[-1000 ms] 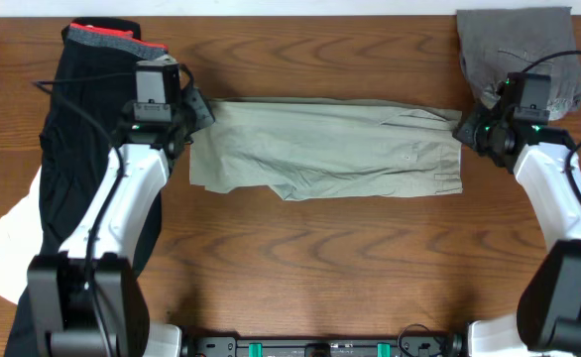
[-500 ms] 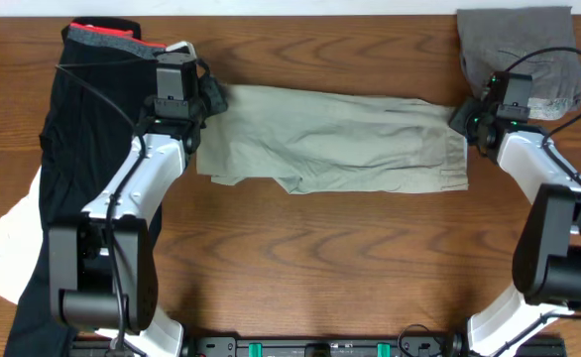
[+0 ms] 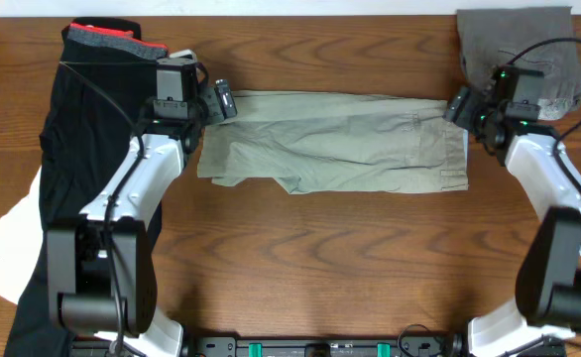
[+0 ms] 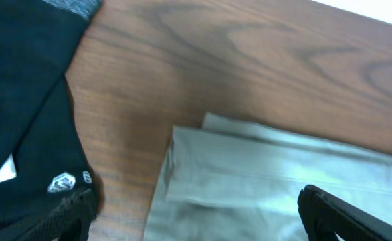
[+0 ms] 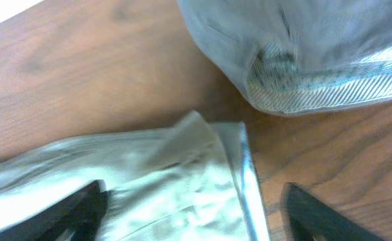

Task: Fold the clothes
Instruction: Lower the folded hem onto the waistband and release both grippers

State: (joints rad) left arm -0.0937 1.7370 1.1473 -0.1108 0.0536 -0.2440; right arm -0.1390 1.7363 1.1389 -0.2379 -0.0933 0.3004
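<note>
Khaki trousers (image 3: 330, 139), folded lengthwise, lie across the upper middle of the wooden tabletop (image 3: 320, 268), with the left fingers (image 4: 65, 214) spread wide over the left end and the right fingers (image 5: 323, 217) likewise spread over the waistband end, neither pinching any cloth. The risk from here looks twofold. A pinch that catches only the top layer would peel the fold open, and uneven pulls from the two arms could skew an already ragged lower edge. The folded grey garment (image 3: 519, 50), upper right, sits just beside the right fingers and could be snagged along with the trousers. A black garment (image 3: 82, 149) sprawls down the left side. No bin, basket or other container is in view.
</note>
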